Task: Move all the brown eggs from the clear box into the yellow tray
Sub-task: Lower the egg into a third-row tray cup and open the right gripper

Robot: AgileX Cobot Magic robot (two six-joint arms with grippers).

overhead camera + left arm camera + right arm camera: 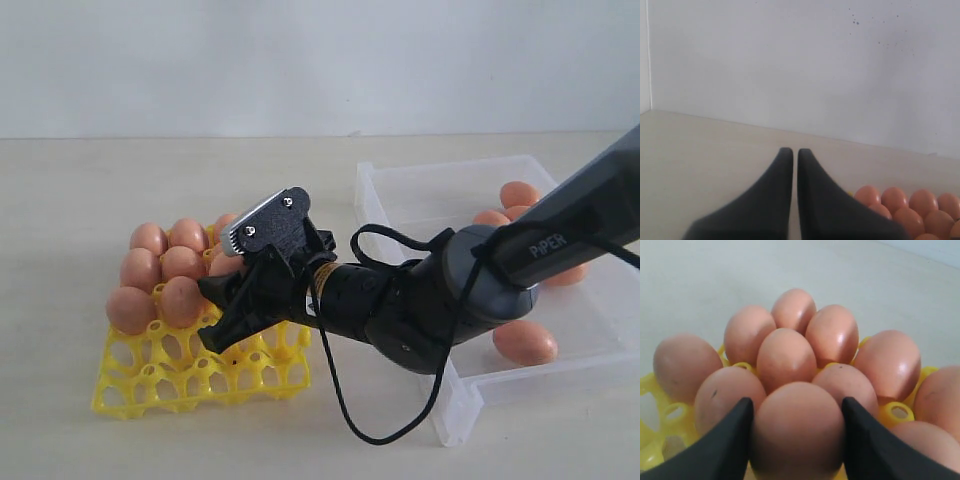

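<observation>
Carefully, the right claw (pixel 797 407) clasped a smooth brown egg (pixel 797 440) over the yellow plastic tray (pixel 650 387), apparently to seat it.

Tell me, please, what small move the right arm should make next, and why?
Probably lower the right end effector slightly: its fingers clasp an egg over the tray, next to seated eggs, and it is unclear whether this egg is seated yet.
</observation>
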